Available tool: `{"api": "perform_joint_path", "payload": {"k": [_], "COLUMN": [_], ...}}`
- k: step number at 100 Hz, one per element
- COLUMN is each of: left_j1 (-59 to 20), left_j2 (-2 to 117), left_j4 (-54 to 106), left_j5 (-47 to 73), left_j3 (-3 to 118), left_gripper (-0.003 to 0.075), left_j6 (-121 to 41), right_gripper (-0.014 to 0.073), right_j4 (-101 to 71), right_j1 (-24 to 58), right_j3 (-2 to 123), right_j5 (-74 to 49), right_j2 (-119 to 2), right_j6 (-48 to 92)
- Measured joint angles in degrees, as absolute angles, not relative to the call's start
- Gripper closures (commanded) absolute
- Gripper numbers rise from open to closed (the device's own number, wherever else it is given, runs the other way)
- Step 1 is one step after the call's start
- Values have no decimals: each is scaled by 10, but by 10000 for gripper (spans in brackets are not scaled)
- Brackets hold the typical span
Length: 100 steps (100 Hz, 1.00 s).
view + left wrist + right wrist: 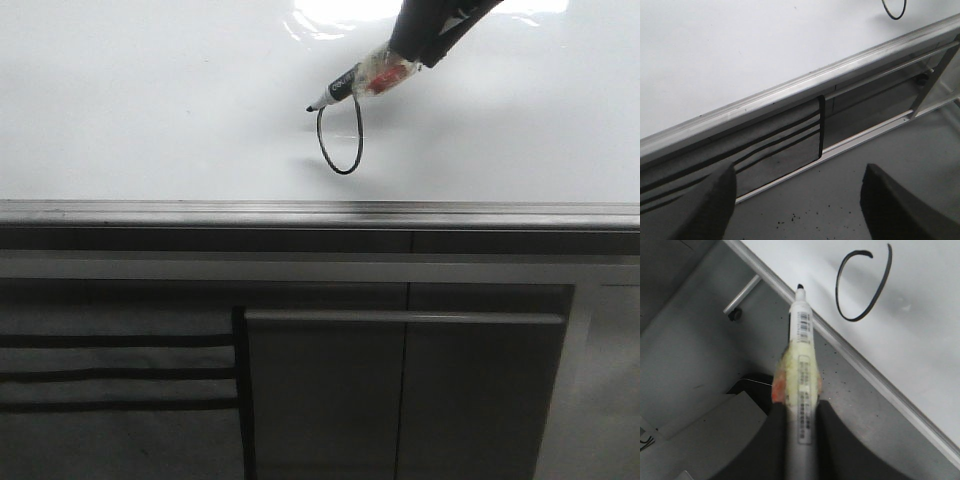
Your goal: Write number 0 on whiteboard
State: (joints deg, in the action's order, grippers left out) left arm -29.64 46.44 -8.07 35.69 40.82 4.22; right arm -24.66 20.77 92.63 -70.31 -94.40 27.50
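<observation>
0 (340,138): thin black oval on the whiteboard (150,100), near its front edge; loop looks almost joined at top
Right claw (799,412): clamped on the taped marker (345,88); tip raised just off the 0's upper left, likely lifted to avoid smearing
Left claw (797,200): spread wide, holding nothing; parked below the board edge

Overhead glare whitens the whiteboard (150,100) top edge — cabinet below dim, grainy; wrist views soft

Glossy whiteboard (150,110) — number 0 (340,140) on it
</observation>
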Motion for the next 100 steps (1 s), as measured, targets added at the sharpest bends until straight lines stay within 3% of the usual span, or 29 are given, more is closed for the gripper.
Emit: {"api": "perform_joint_path", "payload": {"k": [21,39,71,100], "left_j1": [-310,-384,-525,-540], "left_j2": [471,508,626,709], "left_j4": [-10,46,46,30], "left_j5": [354,369,396,394], "left_j3": [423,459,533,581], "left_gripper": [238,238,238,239], "left_j6": [-72,-201,-305,-311], "right_gripper": [661,661,661,661], "right_j4": [-250,-253,-253,-253], "right_j1": [235,268,330,354], "right_j3": [827,723,696,696], "right_j5": [-663,-663,-637,-605], "right_j2": [-806,-724,-713,-712], "right_j6": [360,478,654,747]}}
